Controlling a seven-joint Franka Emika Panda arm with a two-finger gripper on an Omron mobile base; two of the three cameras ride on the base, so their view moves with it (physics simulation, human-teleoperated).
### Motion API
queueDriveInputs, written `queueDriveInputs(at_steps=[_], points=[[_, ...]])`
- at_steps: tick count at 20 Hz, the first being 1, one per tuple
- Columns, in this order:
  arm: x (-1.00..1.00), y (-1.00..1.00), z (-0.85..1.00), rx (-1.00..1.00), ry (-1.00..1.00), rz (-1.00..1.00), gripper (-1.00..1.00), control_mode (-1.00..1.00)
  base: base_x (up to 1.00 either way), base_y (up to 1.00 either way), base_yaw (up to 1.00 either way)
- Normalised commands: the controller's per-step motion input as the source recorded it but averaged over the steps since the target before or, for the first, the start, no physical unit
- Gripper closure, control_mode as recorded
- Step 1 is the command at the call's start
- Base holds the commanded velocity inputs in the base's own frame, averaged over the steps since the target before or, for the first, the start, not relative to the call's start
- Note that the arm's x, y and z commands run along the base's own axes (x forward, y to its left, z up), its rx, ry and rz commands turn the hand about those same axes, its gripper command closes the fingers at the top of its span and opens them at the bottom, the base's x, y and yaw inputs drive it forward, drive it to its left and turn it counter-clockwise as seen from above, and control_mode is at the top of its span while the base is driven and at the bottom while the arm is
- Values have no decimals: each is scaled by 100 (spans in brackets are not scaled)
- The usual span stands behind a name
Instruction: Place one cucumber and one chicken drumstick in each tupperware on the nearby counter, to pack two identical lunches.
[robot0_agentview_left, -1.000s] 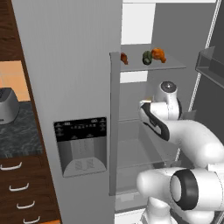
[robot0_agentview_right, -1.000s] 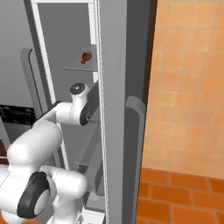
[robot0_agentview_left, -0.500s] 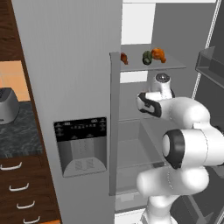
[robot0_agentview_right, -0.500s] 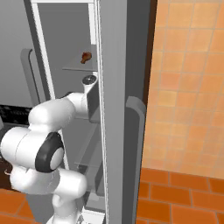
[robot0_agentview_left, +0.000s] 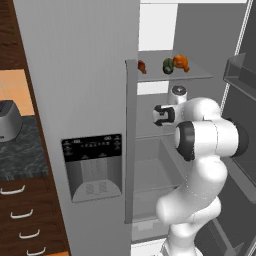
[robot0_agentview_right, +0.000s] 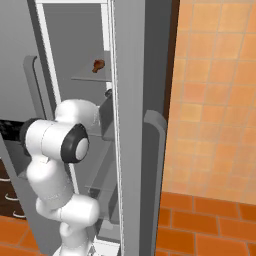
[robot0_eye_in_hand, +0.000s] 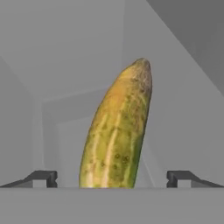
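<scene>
Fridge (robot0_agentview_left: 90, 75) open, arm inside. On its upper shelf (robot0_agentview_left: 197, 76), a chicken drumstick (robot0_agentview_left: 142, 66) near the left edge. In your hand view, a cucumber (robot0_eye_in_hand: 117, 135) stands between the spread jaws of the gripper (robot0_eye_in_hand: 112, 178), ungripped. Close off-centre and I'd expect it to roll away.

Open grey fridge (robot0_agentview_left: 90, 75) with dispenser panel (robot0_agentview_left: 93, 165); toaster (robot0_agentview_left: 9, 120) on dark counter (robot0_agentview_left: 22, 152).

Kitchen: open refrigerator (robot0_agentview_left: 95, 75) with ice dispenser (robot0_agentview_left: 93, 166), food on shelf (robot0_agentview_left: 175, 76) above the hand, drawers (robot0_agentview_left: 20, 225), tiled wall (robot0_agentview_right: 220, 85)
</scene>
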Motion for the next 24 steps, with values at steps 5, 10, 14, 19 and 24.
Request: queueDriveInputs(at_steps=[5, 10, 14, 19, 24], points=[[68, -9, -40, 0, 0, 0, -100, -100, 0, 0, 0], [25, 4, -57, -1, 3, 0, 100, -100, 0, 0, 0], [-32, 9, -5, 0, 0, 1, 100, -100, 0, 0, 0], [-100, 60, 27, -4, 1, 27, 100, -100, 0, 0, 0], [-100, 46, 44, -3, 0, 29, 100, -100, 0, 0, 0]])
